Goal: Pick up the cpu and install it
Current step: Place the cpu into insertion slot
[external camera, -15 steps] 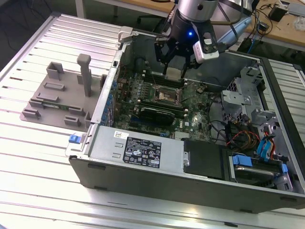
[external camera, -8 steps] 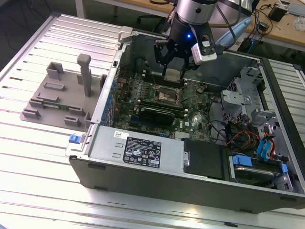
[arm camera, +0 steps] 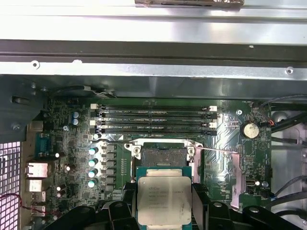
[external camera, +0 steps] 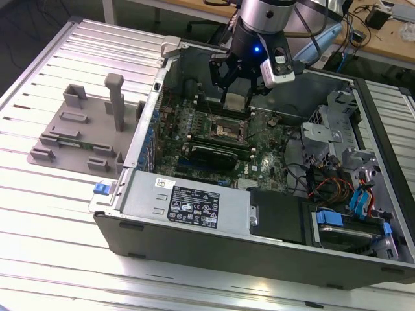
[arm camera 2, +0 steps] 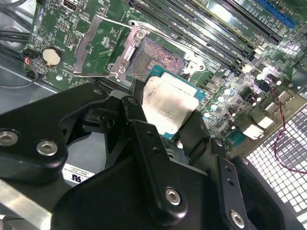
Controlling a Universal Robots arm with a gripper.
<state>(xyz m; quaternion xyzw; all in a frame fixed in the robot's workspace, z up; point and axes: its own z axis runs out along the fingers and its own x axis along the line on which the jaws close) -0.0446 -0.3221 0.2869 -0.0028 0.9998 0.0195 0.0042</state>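
Observation:
The cpu (external camera: 235,100) is a flat square chip with a silvery top plate and a green rim. It hangs between the black fingers (arm camera: 128,203) of my gripper (external camera: 236,97), which is shut on its two opposite edges. In both wrist views the cpu (arm camera: 164,199) (arm camera 2: 168,105) sits just short of the motherboard socket (arm camera: 160,155) (arm camera 2: 156,57) and a little above it. The socket lies bare, its metal load plate (arm camera 2: 103,45) swung open to one side. The open computer case (external camera: 194,214) surrounds the motherboard.
Memory slots (arm camera: 153,120) run beside the socket, and a coin battery (arm camera: 250,129) sits near it. The power supply (external camera: 188,201) and drive cage (external camera: 337,136) crowd the case. A grey parts fixture (external camera: 84,133) stands on the ribbed metal table (external camera: 52,214) at the exterior view's left.

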